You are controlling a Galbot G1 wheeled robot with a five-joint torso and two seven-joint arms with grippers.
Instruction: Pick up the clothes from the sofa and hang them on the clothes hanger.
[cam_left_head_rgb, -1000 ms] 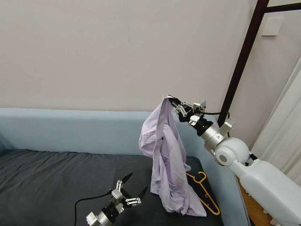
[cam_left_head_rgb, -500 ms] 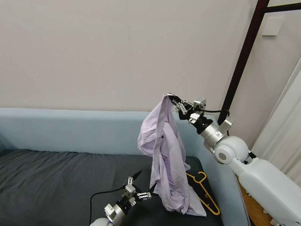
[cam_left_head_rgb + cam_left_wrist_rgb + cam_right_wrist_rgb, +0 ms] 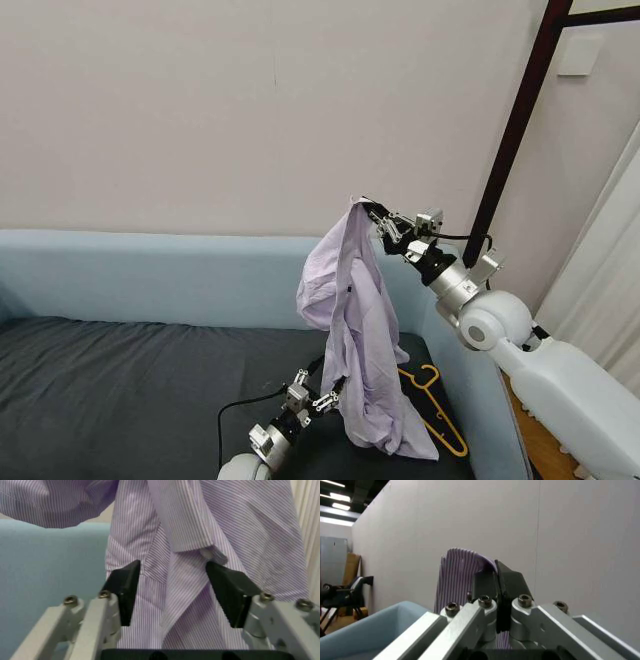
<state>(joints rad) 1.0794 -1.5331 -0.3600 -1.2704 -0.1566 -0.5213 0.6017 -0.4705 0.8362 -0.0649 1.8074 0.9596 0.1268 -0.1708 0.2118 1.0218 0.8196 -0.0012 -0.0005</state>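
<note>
Lilac striped shirt (image 3: pixel 352 320): centre of the head view, hanging from its top edge, which the right gripper (image 3: pixel 377 221) pinches between closed fingers, its hem trailing onto the dark seat cushion (image 3: pixel 110 390) of the light-blue sofa (image 3: pixel 150 278). Left gripper (image 3: pixel 322 386): lower centre, half open and holding nothing (the shirt's lower folds hang just at its fingertips). Orange clothes hanger (image 3: pixel 437 402): lower right, flat on the cushion beside the hem.

The shirt (image 3: pixel 200 525) hangs just ahead of the half-open left pincer (image 3: pixel 175 588), blocking the way forward, with the sofa back (image 3: pixel 50 573) beyond. To that pincer's left the dark sofa seat (image 3: pixel 120 380) gives free room; the hanger (image 3: pixel 432 400) lies past the shirt.
</note>
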